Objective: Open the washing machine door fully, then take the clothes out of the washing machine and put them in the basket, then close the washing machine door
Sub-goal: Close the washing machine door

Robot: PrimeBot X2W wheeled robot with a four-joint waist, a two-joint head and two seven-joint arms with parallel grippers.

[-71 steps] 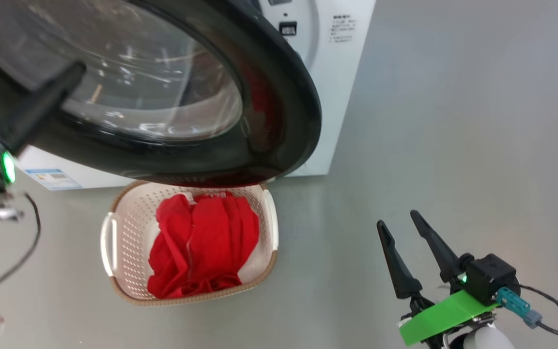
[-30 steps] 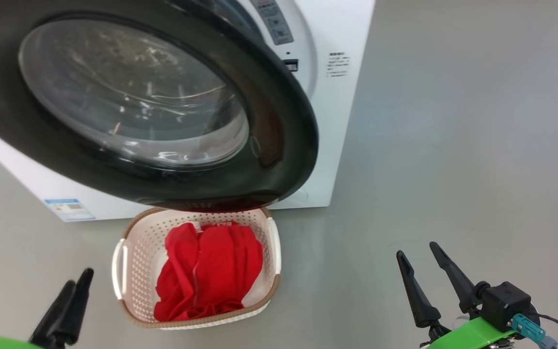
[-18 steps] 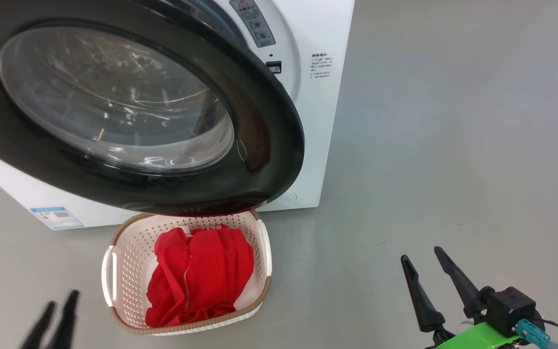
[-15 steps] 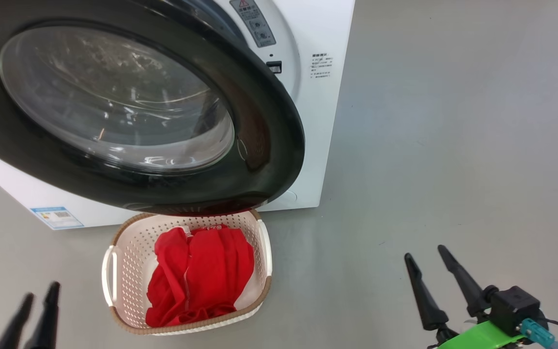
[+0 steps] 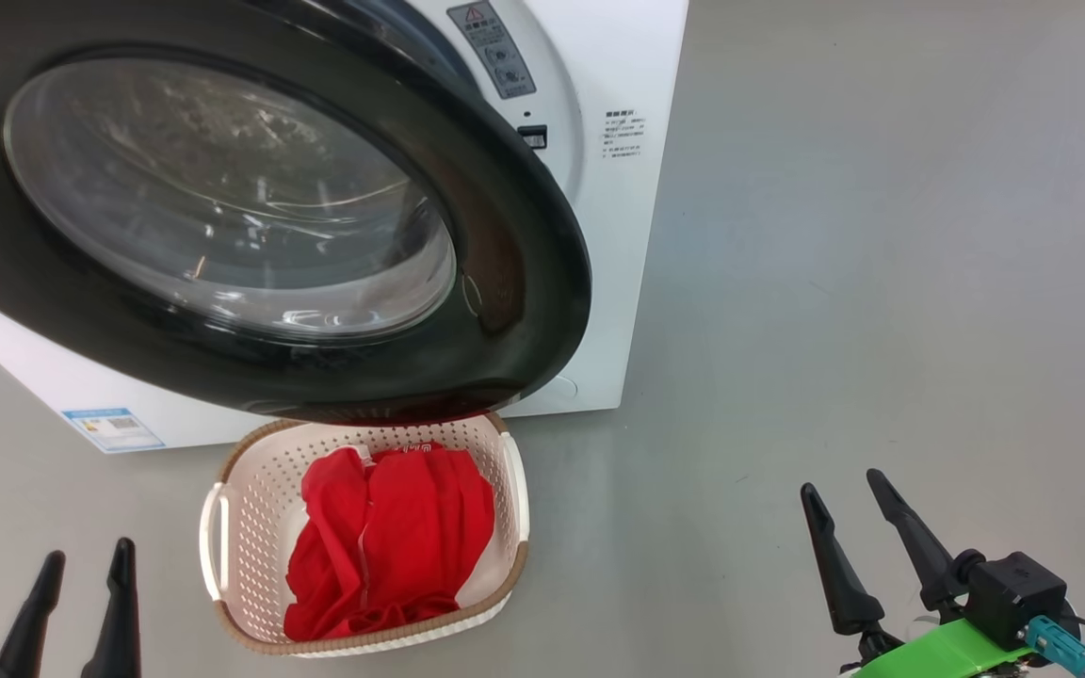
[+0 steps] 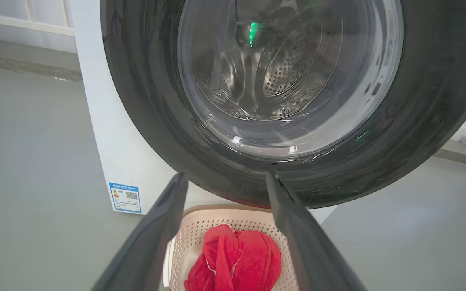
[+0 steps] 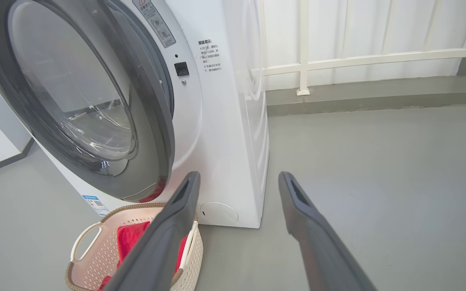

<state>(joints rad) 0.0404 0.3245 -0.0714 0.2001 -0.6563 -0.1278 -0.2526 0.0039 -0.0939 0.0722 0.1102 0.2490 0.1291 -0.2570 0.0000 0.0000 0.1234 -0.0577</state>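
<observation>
The washing machine (image 5: 618, 235) stands at the upper left, and the washing machine door (image 5: 524, 245) hangs ajar, its right edge off the front panel. Through its glass I see the steel drum (image 6: 281, 76). Below the door, the basket (image 5: 255, 527) sits on the floor with the red clothes (image 5: 392, 537) heaped in it. My left gripper (image 5: 88, 556) is open at the lower left, left of the basket, holding nothing. My right gripper (image 5: 840, 483) is open at the lower right, well clear of the basket. The right wrist view shows the door (image 7: 158, 133) standing away from the machine (image 7: 225, 141).
Bare grey floor (image 5: 882, 282) spreads to the right of the machine. A white railing (image 7: 338, 62) and a wall run behind it. A blue label (image 5: 114, 426) sits low on the machine's front, and a round cover (image 7: 218, 213) at its bottom right corner.
My left gripper has left the door and come down to the lower left. The head camera has shifted, so the whole picture moved. The basket and clothes lie as before.
</observation>
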